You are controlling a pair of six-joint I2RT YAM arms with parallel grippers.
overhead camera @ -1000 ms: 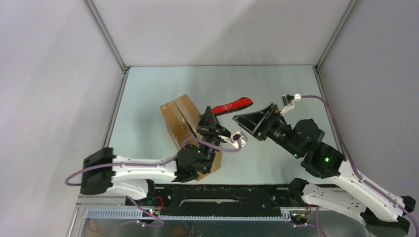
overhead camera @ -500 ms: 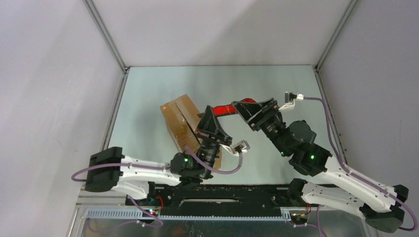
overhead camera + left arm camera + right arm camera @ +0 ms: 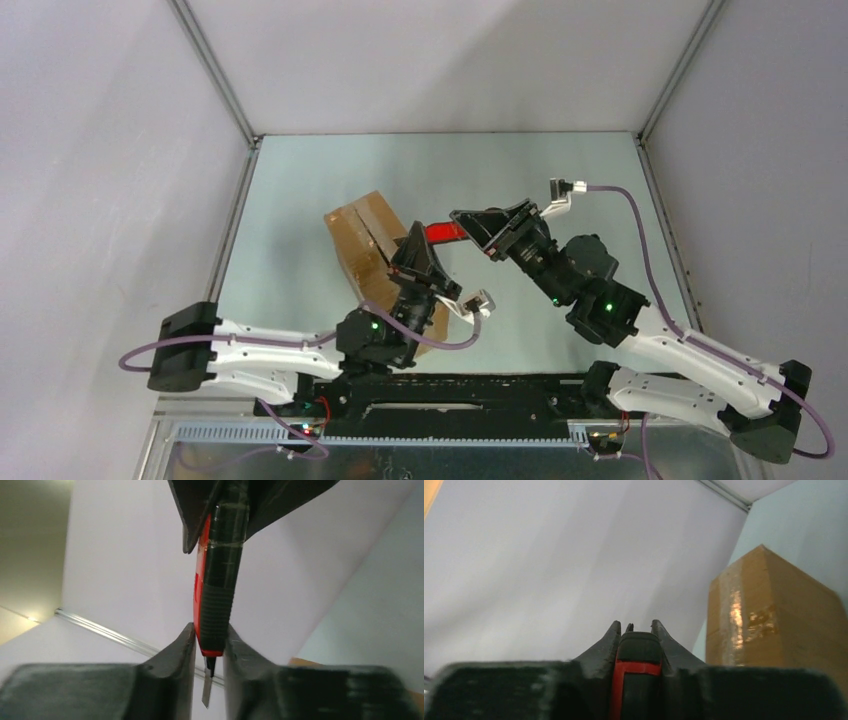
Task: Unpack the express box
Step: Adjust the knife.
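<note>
1. Where it sits left of centre on the table (image 3: 300, 180), the express box (image 3: 362, 238) shows glossy tape (image 3: 734, 605) down one edge only in the right wrist view.
2. Beside it, the left gripper (image 3: 417, 240) pinches a red-and-black knife (image 3: 441, 232); its own wrist view alone shows the bared blade (image 3: 206, 692).
3. Rightmost, the right gripper (image 3: 462, 218) is clamped on the knife's other end.

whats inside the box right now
Nothing of the inside shows. The box is closed, with shiny tape running over its seam. In the overhead view the left arm also covers its near end, so that part cannot be seen.
</note>
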